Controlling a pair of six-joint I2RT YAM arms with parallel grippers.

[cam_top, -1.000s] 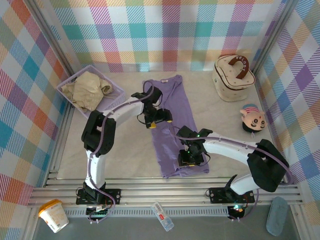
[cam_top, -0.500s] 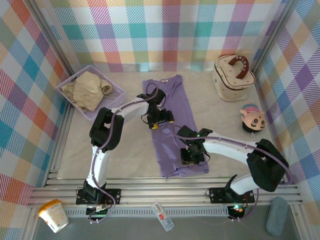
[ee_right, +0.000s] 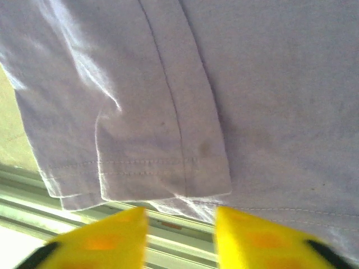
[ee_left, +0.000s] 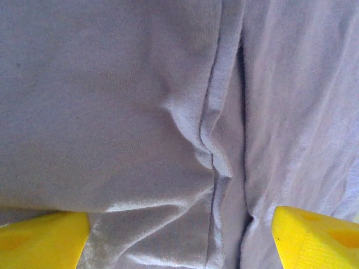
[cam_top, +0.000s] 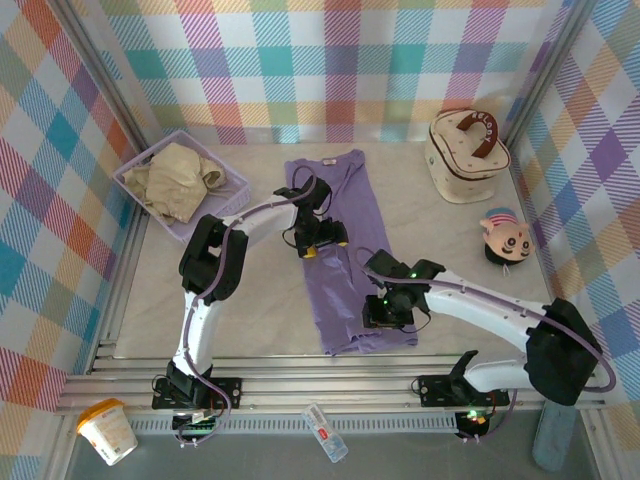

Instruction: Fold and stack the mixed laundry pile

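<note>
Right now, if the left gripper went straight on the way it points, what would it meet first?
The purple T-shirt. The left gripper points down at it, open, with a raised seam fold lying between its fingers. Depth is unclear, so it may already be touching the cloth.

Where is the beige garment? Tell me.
Top external view: the beige garment lies crumpled in the lavender basket at far left, left of the purple T-shirt.

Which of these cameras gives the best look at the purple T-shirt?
The top external view: it takes in the whole purple T-shirt as a long folded strip on the table. The left wrist view gives a close patch of its cloth with a seam; the right wrist view, its stitched hem at the table's near edge.
</note>
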